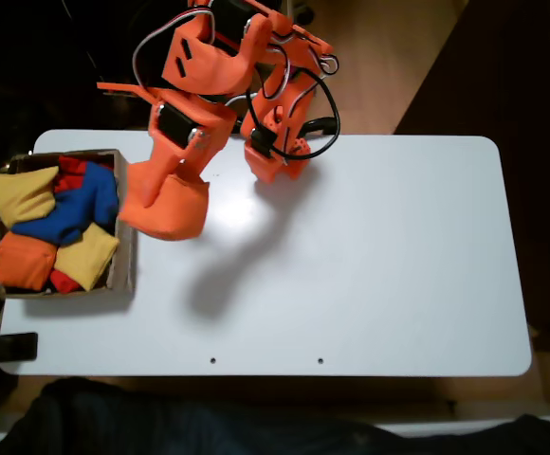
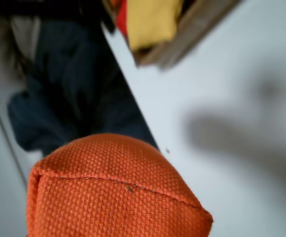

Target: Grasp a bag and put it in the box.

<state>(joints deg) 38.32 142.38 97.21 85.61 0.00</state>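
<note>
Bag: your small plump bright-orange fabric beanbag (image 1: 173,210) hangs in the air at the tip of the orange plastic robot arm (image 1: 220,71). In the fixed view it is just right of the box, over the tabletop. In the wrist view the bag (image 2: 113,192) is close to the camera, and you can see its woven cloth and a seam.

Jaws: your gripper (image 1: 157,194) is closed on the orange bag and holds it up. The bag hides the tips, so you cannot see how wide they stand.

Box: your small square brown cardboard box (image 1: 123,261) with low walls sits at the left end of the tabletop in the fixed view. One blurry corner of the box (image 2: 192,34) shows at the top of the wrist view.

Inside the box: you have two yellow beanbags (image 1: 24,194), one blue beanbag (image 1: 71,210), one more orange beanbag (image 1: 24,261) and bits of red cloth (image 1: 64,281).

Tabletop: your white tabletop (image 1: 370,265) has rounded corners. A dark shadow lies on it below the held bag.

Front edge: dark blue cloth (image 1: 209,422) lies below the tabletop's near edge in the fixed view.
</note>
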